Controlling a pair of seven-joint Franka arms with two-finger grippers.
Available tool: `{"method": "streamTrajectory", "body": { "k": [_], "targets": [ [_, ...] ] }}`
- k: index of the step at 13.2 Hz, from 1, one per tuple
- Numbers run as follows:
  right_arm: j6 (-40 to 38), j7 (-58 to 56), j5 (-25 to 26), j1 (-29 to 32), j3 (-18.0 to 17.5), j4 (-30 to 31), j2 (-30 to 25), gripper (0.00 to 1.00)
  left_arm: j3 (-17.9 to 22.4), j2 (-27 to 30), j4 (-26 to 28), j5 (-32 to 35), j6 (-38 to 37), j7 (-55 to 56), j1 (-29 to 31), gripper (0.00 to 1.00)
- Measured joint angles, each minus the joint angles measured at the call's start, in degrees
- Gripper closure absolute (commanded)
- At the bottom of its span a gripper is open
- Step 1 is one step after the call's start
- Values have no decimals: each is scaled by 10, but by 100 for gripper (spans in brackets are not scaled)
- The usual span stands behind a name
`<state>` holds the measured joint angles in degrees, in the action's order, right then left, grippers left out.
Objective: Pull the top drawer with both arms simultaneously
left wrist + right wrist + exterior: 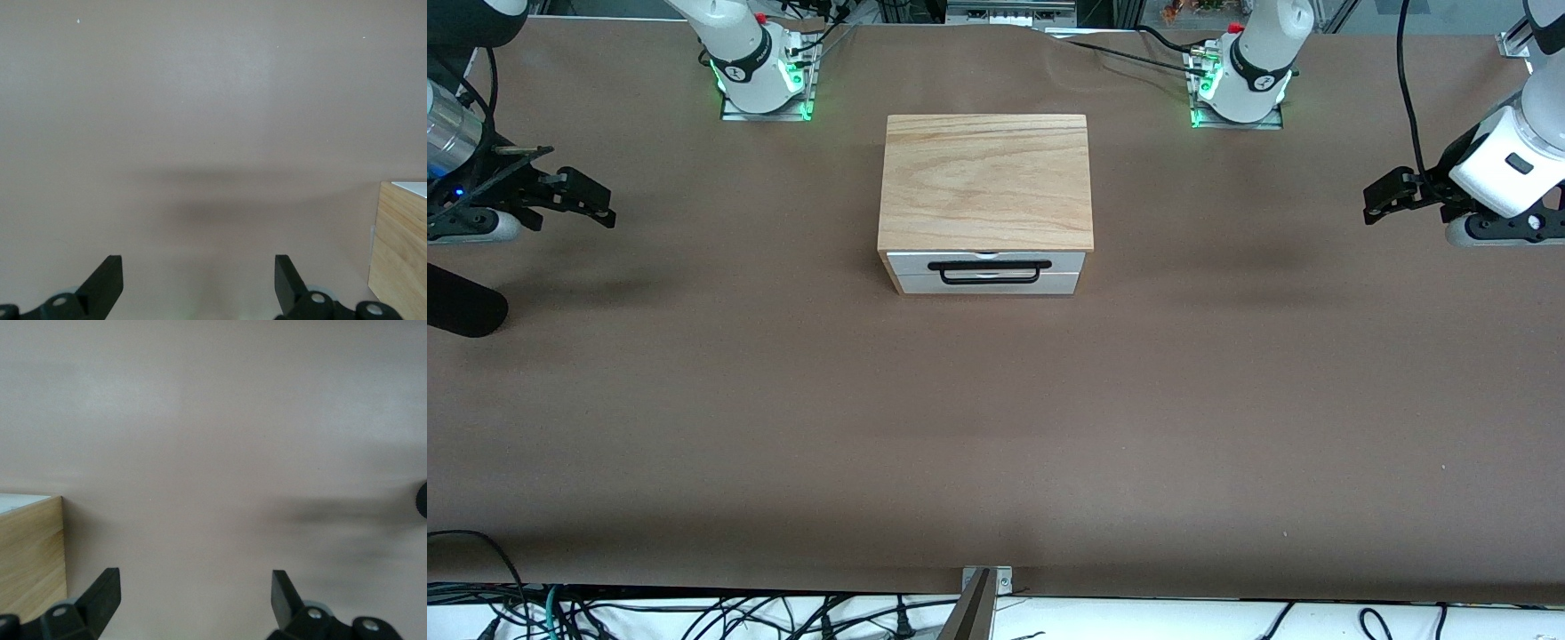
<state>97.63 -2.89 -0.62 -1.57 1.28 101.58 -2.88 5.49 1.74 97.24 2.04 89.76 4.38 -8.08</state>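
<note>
The light-oak cabinet (985, 178) stands mid-table between the arm bases. Its top drawer (1067, 261) is shut, white front flush, with the long black wire handle (989, 265) across it. My left gripper (1376, 201) hangs open and empty over the table at the left arm's end, well away from the cabinet. My right gripper (598, 201) hangs open and empty over the right arm's end. The left wrist view shows open fingers (107, 277) over bare table and the cabinet's side (403, 247). The right wrist view shows the same: open fingers (105, 593) and the cabinet's side (30, 553).
The lower white-fronted drawer (1067, 284) is shut too. A black cylinder (463, 307) juts in at the right arm's end of the table, under the right gripper. Brown table (996, 427) spreads in front of the drawers. Cables lie along the table's nearest edge.
</note>
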Motion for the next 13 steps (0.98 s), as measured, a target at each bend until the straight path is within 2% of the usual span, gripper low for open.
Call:
{"method": "streamTrajectory", "body": {
  "k": [9,13],
  "targets": [
    [0,0,0,0,-1,-1,0,0,-1,0,4,0,2,0,0,0],
    [0,0,0,0,0,-1,0,0,-2,-7,7,0,28,0,0,0]
  ]
}}
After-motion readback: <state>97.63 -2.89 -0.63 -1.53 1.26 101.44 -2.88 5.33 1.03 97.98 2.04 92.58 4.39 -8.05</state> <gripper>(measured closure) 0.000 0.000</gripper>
